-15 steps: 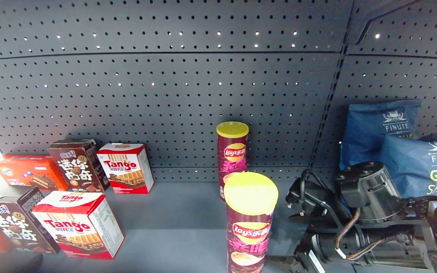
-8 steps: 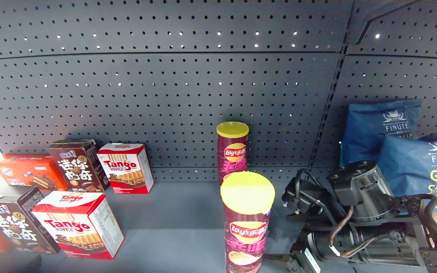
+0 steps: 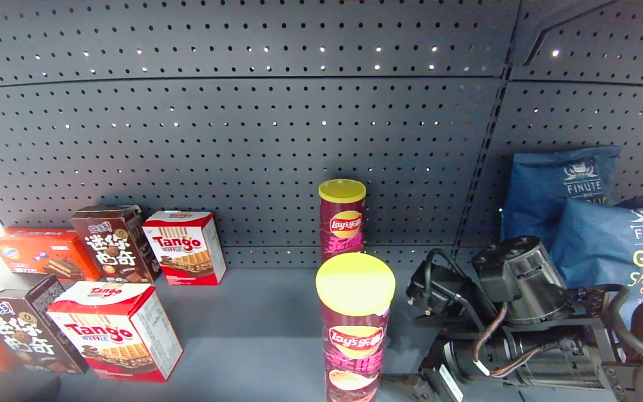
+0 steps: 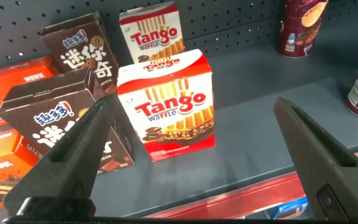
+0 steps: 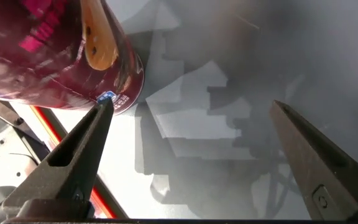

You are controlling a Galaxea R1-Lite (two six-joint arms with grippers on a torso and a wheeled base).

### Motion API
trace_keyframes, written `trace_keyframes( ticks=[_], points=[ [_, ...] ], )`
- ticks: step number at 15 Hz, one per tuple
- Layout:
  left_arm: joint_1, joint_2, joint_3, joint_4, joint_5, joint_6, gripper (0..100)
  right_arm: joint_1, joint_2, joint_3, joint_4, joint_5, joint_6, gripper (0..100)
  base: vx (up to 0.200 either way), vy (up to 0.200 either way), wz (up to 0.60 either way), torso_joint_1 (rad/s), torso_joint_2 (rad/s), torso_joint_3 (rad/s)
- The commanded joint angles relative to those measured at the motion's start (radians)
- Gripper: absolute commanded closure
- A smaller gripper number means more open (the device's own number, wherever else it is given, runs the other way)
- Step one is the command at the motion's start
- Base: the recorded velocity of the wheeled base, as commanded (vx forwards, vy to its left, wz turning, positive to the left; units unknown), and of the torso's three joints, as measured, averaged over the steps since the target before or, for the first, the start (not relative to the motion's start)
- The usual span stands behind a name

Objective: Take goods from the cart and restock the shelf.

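Two rows of flat-sided cardboard boxes (image 3: 112,243) at the left end of the shelf (image 3: 260,312), glossy print, square corners, all upright on smooth grey metal. From the left wrist, left gripper (image 4: 194,104) spread wide and holding nothing, with dark tapered fingers (image 4: 73,155) to either side of the front wafer box (image 4: 169,102) as seen there. Added from that wrist: a red strip (image 4: 229,199) along the shelf's front edge. Right of the boxes, a broad bare stretch of shelf, backed by perforated metal pegboard (image 3: 243,139). Mid-shelf, two tall round cans, maroon with yellow plastic lids: back can (image 3: 342,220) close to the pegboard, front can (image 3: 355,329) upright near the front edge, in line with it and apart from it. From the right wrist, right gripper (image 5: 192,104) likewise wide open, gripping nothing, one fingertip (image 5: 92,137) just beside the front can's bottom rim, the other well clear over bare shelf. Touching the rim or not: cannot tell. Farther right, soft, crinkled blue bags (image 3: 561,184) leaning on the pegboard behind the right arm (image 3: 517,312).
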Motion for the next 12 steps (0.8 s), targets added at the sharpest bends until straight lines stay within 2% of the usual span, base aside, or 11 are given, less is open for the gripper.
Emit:
trace_keyframes(
  ticks=[1, 10, 12],
  points=[
    [0.0, 0.001, 0.0, 0.0, 0.0, 0.0, 0, 0.001, 0.01, -0.011, 0.0, 0.0, 0.0, 0, 0.0, 0.0, 0.0, 0.0, 0.0, 0.0],
    [0.0, -0.013, 0.017, 0.0, 0.0, -0.008, 0, 0.006, -0.01, 0.001, 0.0, -0.001, 0.009, 0, 0.0, 0.0, 0.0, 0.0, 0.0, 0.0],
    [0.0, -0.033, 0.018, 0.0, 0.0, -0.008, 0, -0.025, -0.144, 0.062, 0.0, -0.027, 0.027, 0, 0.0, 0.0, 0.0, 0.0, 0.0, 0.0]
  ],
)
